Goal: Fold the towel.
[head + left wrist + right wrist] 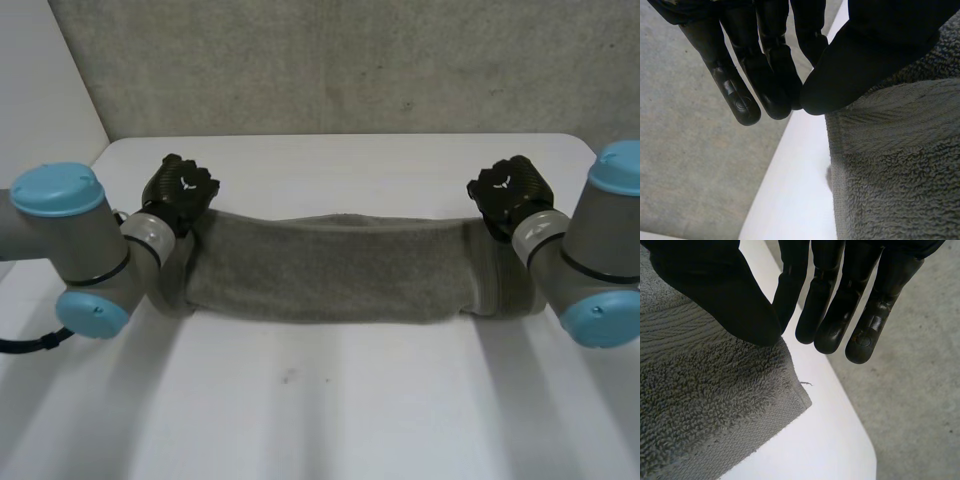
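Note:
A grey towel (330,265) is held up over the white table (330,400) as a long folded strip. My left hand (178,190) sits at its far left corner and my right hand (510,188) at its far right corner. Seen from the left wrist, the left hand (865,50) has its thumb pressed to straight fingers, and the towel's (890,175) top layer runs in under the thumb. The right wrist view shows the same: the right hand (715,285) pinches with thumb against fingers at the towel's (705,405) corner. Both towel ends bunch up near the wrists.
The table's far edge (340,137) runs just beyond the hands, with a grey wall (350,60) behind it. Past the table's edge (795,190) and its rounded corner (860,450) lies grey floor (910,405). Bare tabletop lies in front of the towel.

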